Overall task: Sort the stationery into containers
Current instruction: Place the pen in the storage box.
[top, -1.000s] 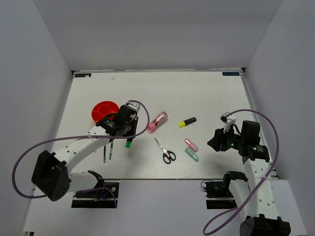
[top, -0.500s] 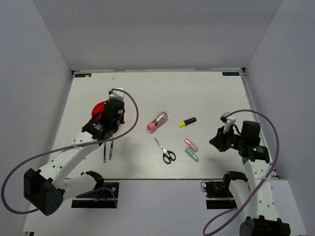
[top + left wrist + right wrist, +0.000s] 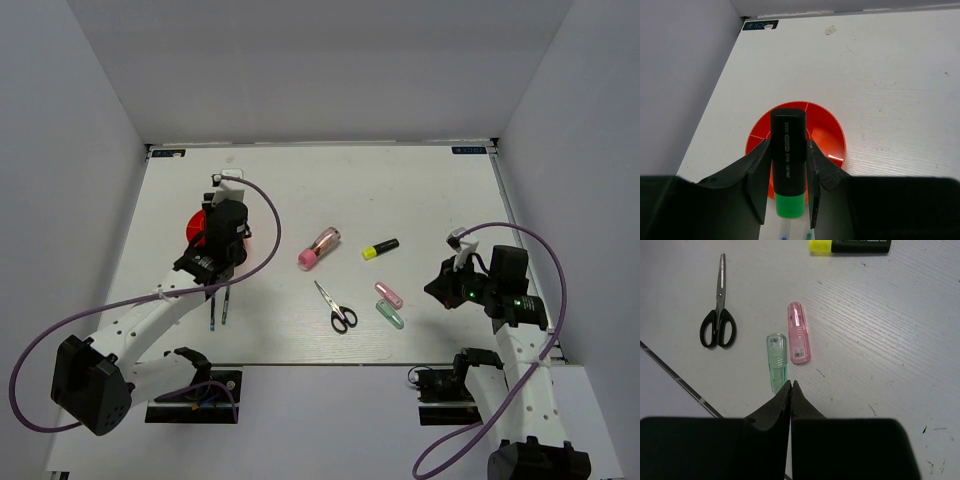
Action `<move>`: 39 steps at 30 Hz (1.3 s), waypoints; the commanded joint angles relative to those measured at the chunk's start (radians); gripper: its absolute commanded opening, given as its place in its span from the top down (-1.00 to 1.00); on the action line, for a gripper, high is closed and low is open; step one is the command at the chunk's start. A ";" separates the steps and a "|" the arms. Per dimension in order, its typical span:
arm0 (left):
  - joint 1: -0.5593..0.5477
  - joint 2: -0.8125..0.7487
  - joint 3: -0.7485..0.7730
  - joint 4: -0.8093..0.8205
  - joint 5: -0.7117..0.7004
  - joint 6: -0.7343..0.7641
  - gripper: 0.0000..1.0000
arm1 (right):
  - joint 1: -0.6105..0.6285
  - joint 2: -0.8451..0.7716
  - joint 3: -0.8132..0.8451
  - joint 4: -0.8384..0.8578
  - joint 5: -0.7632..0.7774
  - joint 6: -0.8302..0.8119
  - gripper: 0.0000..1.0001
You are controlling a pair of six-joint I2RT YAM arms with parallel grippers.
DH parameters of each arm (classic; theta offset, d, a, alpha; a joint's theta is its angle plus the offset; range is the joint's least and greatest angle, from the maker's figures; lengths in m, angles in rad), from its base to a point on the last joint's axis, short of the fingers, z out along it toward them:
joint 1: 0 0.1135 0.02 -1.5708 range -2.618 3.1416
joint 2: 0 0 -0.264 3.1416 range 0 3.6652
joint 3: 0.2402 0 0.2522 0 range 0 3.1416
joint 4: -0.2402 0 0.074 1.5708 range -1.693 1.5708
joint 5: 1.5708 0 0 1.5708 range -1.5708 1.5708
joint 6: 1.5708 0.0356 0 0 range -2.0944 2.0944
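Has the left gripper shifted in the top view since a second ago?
Yes. The left gripper, shut on the green-capped marker, has swung left, away from the pink tube, and now sits over the red pot.

Found bare counter along the far edge into the far right corner. Met clutter toward the near edge: two pens, scissors, pink tube, highlighter, capsules. Met the pot by the left edge (left gripper over it, clamped on marker).
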 commanded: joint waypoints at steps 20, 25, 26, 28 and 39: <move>0.004 0.098 -0.165 0.404 -0.033 0.119 1.00 | 0.007 0.034 0.006 0.013 -0.059 -0.051 1.00; 0.002 0.116 -0.164 0.423 -0.037 0.129 0.98 | 0.009 0.032 0.014 -0.006 -0.079 -0.074 1.00; 0.005 0.119 -0.168 0.429 -0.036 0.131 0.98 | 0.004 0.032 0.012 -0.005 -0.081 -0.076 1.00; 0.010 0.125 -0.179 0.439 -0.040 0.132 0.96 | 0.006 0.030 0.016 -0.011 -0.085 -0.080 1.00; 0.018 0.153 -0.210 0.473 -0.039 0.134 0.88 | 0.006 0.034 0.017 -0.022 -0.098 -0.090 0.98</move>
